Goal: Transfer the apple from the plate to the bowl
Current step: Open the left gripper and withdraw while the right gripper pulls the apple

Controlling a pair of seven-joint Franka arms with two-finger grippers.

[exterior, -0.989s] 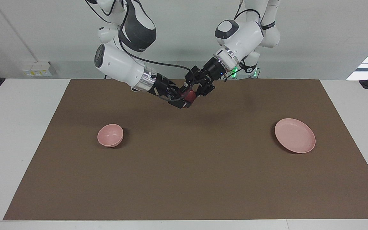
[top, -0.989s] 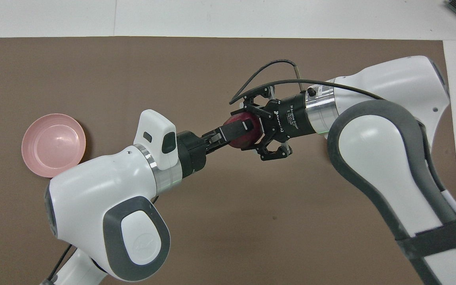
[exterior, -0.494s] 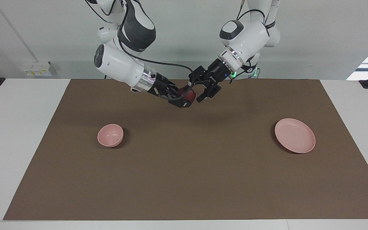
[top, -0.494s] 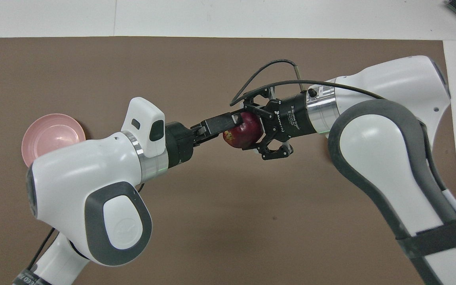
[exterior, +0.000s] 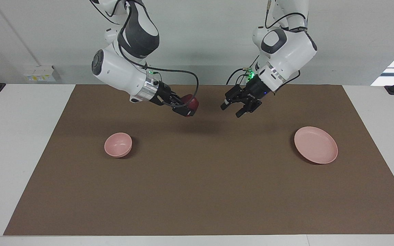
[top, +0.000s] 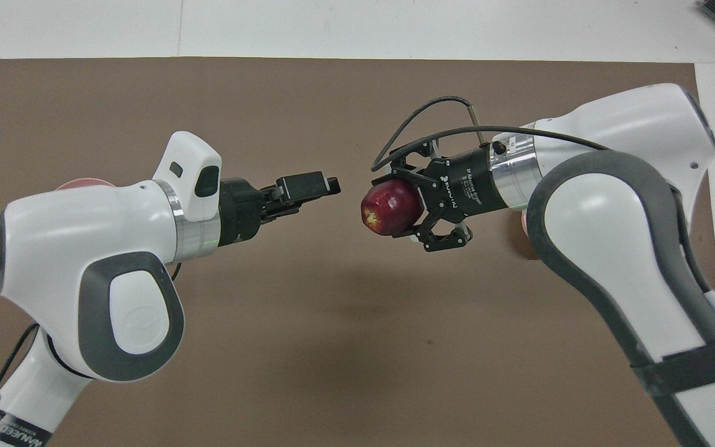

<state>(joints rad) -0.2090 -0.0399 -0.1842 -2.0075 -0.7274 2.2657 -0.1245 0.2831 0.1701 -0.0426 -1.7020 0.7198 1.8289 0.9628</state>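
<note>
In the facing view, the bowl point(exterior: 118, 145) sits at left centre of the frame on the brown mat point(exterior: 197, 191) of the desk point(exterior: 12, 136); above centre, the right gripper point(exterior: 187, 108) has its jaws clamped on the apple point(exterior: 191, 101), held over the mat; just right of it the left gripper point(exterior: 239, 106) hangs with jaws apart, holding nothing; the plate point(exterior: 316, 145) lies at right centre.
</note>
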